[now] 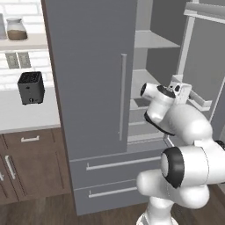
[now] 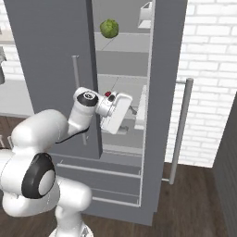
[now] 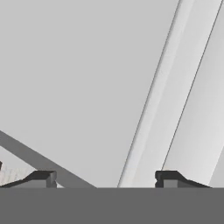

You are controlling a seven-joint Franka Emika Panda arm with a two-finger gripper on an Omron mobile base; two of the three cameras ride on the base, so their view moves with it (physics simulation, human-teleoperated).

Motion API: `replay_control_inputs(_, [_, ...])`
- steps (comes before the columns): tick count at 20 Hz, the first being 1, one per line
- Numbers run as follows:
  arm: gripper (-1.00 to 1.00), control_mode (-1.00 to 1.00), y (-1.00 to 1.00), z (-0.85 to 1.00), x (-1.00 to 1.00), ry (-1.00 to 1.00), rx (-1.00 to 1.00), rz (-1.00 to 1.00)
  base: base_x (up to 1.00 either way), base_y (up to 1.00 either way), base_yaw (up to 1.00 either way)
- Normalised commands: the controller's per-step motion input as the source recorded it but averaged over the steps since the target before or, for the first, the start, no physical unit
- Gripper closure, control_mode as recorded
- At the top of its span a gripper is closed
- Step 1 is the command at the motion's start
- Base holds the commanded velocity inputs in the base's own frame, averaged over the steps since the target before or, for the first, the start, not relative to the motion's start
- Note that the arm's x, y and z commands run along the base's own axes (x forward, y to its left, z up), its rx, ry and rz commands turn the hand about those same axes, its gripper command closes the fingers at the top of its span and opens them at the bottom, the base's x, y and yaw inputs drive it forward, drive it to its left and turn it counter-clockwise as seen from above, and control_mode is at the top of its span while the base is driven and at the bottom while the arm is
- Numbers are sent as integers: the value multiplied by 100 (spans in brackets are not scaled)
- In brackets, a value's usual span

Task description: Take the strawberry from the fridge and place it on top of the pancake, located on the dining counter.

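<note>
A: How is the light?

B: Even and soft everywhere, bright without any one lamp showing. The fridge (image 1: 94,88) door is a flat matte grey with no glare; its shelves inside go darker toward the back.

A: Shadows?

B: Faint. The arm shades softly across its white shells, and the brick wall (image 2: 210,55) stays pale and evenly lit.

A: Sharpness?

B: Both base views are slightly soft with coarse, jagged edges, no bending at the borders. The hand view is smooth grey gradients, with a brighter band along one ridge.
</note>
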Motion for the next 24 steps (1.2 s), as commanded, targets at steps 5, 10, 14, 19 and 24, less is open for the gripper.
replay_control_inputs(5, [-100,-100,10,0,-2,0,0,0,0,0,0])
replay_control_inputs(10, [-100,-100,78,0,17,-10,23,0,0,0,0])
replay_control_inputs(14, [-100,-100,99,-39,49,-20,37,-4,0,0,0])
replay_control_inputs(19, [-100,-100,76,-91,41,-23,71,-9,0,0,0])
replay_control_inputs(24, [-100,-100,76,-41,29,-45,51,-12,0,0,0])
